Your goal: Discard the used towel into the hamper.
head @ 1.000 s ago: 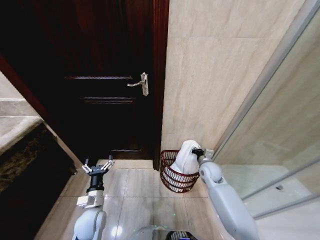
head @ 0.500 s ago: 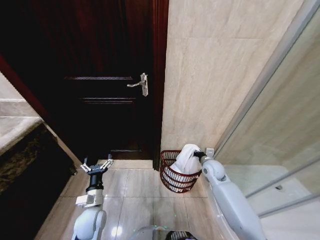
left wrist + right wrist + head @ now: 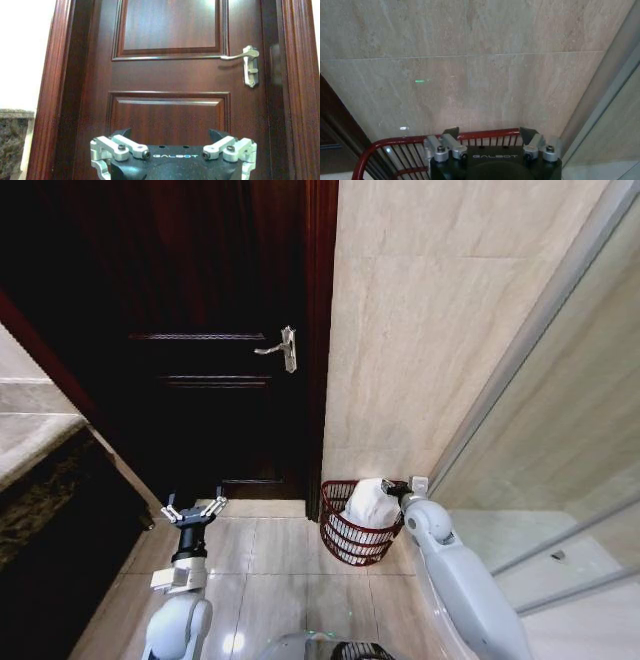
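Towel [image 3: 368, 504] has sunk into the hamper [image 3: 342, 537] since a second ago; my right gripper [image 3: 398, 489] at the rim, jaws parted in wrist view, drop looks done

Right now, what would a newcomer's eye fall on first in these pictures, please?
The white towel bunched in the dark red hamper, on the tiled floor against the beige wall. The right gripper is at the hamper's rim; the left gripper hangs open before the dark wooden door.
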